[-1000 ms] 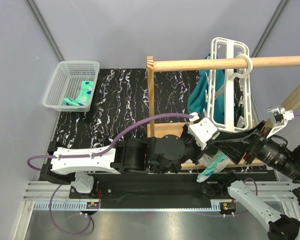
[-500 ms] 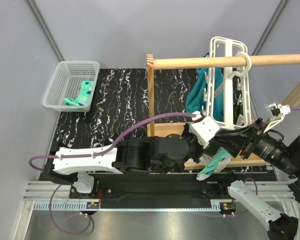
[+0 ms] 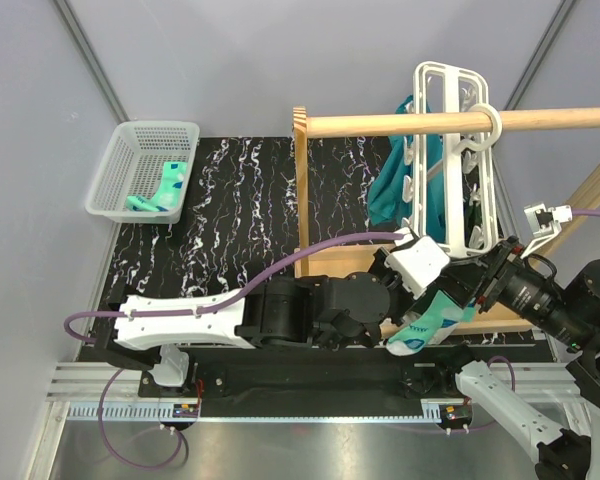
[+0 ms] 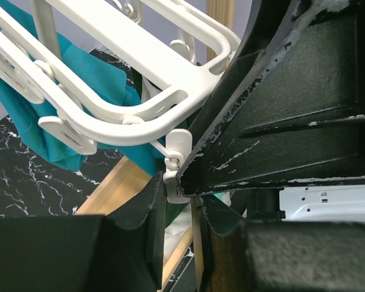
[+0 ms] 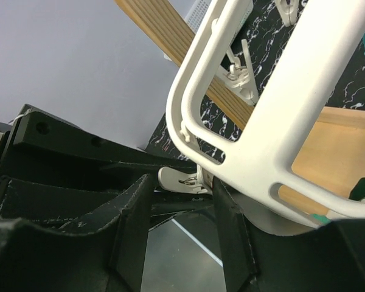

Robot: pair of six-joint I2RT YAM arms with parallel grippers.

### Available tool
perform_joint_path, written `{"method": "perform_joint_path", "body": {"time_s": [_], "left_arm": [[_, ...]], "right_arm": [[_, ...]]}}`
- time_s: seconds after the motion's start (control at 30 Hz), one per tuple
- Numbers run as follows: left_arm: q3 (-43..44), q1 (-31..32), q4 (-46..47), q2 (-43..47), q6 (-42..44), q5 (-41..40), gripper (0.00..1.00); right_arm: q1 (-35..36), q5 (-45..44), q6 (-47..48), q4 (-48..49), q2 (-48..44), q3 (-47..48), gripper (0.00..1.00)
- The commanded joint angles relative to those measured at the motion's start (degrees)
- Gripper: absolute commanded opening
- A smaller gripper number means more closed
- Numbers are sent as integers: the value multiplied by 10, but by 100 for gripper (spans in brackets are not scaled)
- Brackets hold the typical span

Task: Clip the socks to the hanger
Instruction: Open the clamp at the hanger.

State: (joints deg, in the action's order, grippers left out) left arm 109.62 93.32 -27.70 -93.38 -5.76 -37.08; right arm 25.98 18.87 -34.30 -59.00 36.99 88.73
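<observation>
Beneath the hanger [image 3: 450, 70], the sock's [image 3: 425, 325] upper end is hidden between the arms [image 3: 320, 310].

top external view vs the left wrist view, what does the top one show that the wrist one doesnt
Only top external: the basket with a sock in it, the wooden rod, and a second sock hanging in mid-air near the hanger's lower end. Only left wrist: a close look at a small clip dangling from the frame's corner. Both: the white hanger and the teal garment.
</observation>
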Motion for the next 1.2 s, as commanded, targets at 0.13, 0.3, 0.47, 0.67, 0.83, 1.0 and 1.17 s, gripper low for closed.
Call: {"method": "perform_joint_path", "body": {"time_s": [0.13, 0.3, 0.47, 0.67, 0.83, 1.0, 1.17], "left_arm": [[47, 30, 29, -17, 8, 46, 0], [74, 29, 12, -32, 14, 46, 0], [65, 29, 15, -28, 11, 43, 0], [19, 29, 48, -1, 11, 39, 18], [-28, 29, 85, 36, 7, 28, 48], [-125, 29, 135, 103, 3, 17, 70], [-226, 29, 214, 211, 17, 48, 85]], "right_arm": [[-2, -33, -1, 37, 33, -38, 52], [-2, -31, 10, 33, 40, -42, 50], [-2, -31, 7, 46, 34, -55, 41], [-2, -44, 1, 59, 21, -63, 18], [-2, -49, -5, 65, 17, -66, 0], [-2, -73, -2, 62, 9, -63, 0], [-2, -77, -3, 71, 2, -76, 0]]}}
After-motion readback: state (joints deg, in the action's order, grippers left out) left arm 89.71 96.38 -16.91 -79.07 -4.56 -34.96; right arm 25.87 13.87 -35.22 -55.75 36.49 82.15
